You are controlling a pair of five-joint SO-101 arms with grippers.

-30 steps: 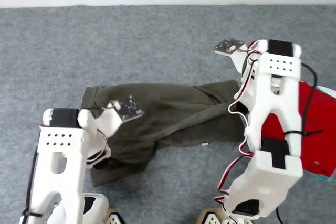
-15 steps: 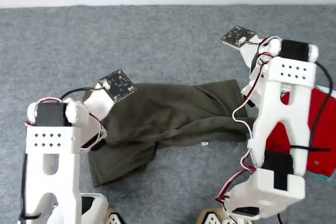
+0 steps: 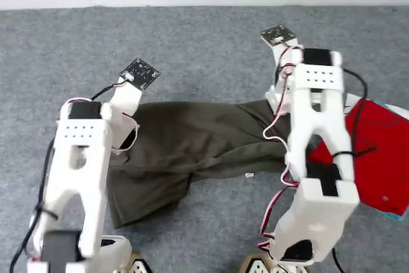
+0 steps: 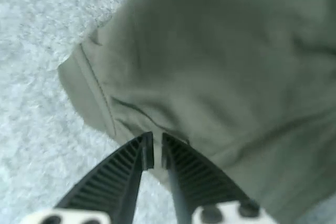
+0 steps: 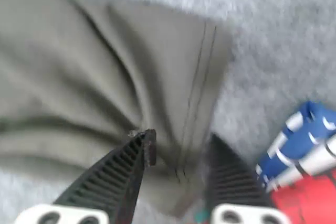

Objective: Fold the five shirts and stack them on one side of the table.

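Wrist views reveal left tool (image 4: 156,140) pinched narrow and right tool (image 5: 182,140) wide over hem of olive shirt (image 3: 204,135).

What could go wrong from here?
The right gripper straddles creased folds of the olive shirt with its jaws open; closing may pinch uneven layers. The left gripper, jaws shut at the shirt's edge, may hold no cloth. The red shirt lies close by and might get snagged.

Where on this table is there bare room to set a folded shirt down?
The gray table is bare along the far strip between the olive shirt and its far edge. It is crowded at right, with the red shirt under the right arm.
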